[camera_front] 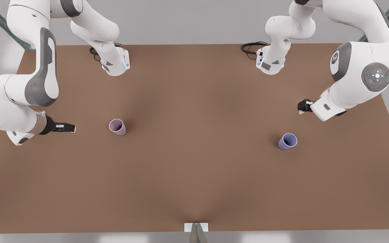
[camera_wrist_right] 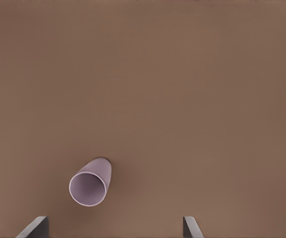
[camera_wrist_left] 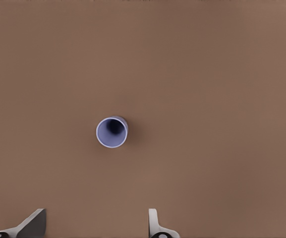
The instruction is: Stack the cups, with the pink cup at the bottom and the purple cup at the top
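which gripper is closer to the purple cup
The left gripper, just above the purple cup in the front view. The right gripper is across the table, beside the pink cup.

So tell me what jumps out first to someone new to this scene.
Two small cups stand far apart on the brown table: the pink cup toward the front view's left, the purple cup toward its right. The open right gripper waits beside the pink cup; the open left gripper hangs near the purple one.

1. A robot test cell in a simulator is showing here: two white arms [camera_front: 29, 77] are standing at a plain brown worktop [camera_front: 194, 175].
2. Pale bare walls [camera_front: 187, 20] are rising behind the arms.
3. Black cables [camera_front: 252, 47] are coiling beside one arm's base [camera_front: 270, 64], far from either end effector.
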{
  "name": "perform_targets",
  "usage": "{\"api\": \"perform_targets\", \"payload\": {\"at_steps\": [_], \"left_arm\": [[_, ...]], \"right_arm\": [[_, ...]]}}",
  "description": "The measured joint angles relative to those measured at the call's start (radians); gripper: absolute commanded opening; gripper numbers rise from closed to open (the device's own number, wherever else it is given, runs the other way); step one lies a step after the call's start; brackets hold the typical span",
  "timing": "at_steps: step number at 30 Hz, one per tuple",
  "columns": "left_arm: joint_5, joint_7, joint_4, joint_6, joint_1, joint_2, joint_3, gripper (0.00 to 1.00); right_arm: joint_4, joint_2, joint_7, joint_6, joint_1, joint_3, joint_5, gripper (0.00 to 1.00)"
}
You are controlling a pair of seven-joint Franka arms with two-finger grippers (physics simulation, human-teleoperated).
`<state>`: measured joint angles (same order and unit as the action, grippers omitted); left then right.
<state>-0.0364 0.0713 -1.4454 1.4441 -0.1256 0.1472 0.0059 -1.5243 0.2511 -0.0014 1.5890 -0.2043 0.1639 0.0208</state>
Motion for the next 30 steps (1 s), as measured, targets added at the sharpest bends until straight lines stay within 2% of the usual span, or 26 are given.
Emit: {"api": "perform_targets", "payload": {"at_steps": [6,7,10,12,21,27,30], "left_arm": [[0.014,0.011,0.001,0.029,0.012,0.025,0.003,1.0],[0.016,0.013,0.001,0.032,0.012,0.024,0.002,1.0],[0.02,0.018,0.001,0.035,0.012,0.021,-0.003,1.0],[0.021,0.021,0.001,0.033,0.01,0.02,-0.007,1.0],[0.023,0.032,0.0,0.018,0.011,0.02,-0.007,1.0],[0.023,0.036,-0.001,0.008,0.01,0.023,-0.005,1.0],[0.023,0.038,-0.001,0.005,0.011,0.025,-0.005,1.0]], "right_arm": [[-0.035,-0.011,-0.001,0.039,0.002,0.0,-0.002,1.0],[-0.092,-0.035,0.0,0.052,-0.001,0.0,-0.002,1.0],[-0.527,-0.252,0.004,0.199,0.023,0.018,-0.002,1.0],[-0.646,-0.294,0.012,0.288,0.08,0.027,0.002,1.0],[-0.701,-0.192,0.114,0.477,0.258,0.023,-0.001,1.0],[-0.739,-0.168,0.171,0.523,0.026,0.015,-0.004,1.0],[-0.741,-0.164,0.193,0.534,0.007,0.015,-0.004,1.0]]}}
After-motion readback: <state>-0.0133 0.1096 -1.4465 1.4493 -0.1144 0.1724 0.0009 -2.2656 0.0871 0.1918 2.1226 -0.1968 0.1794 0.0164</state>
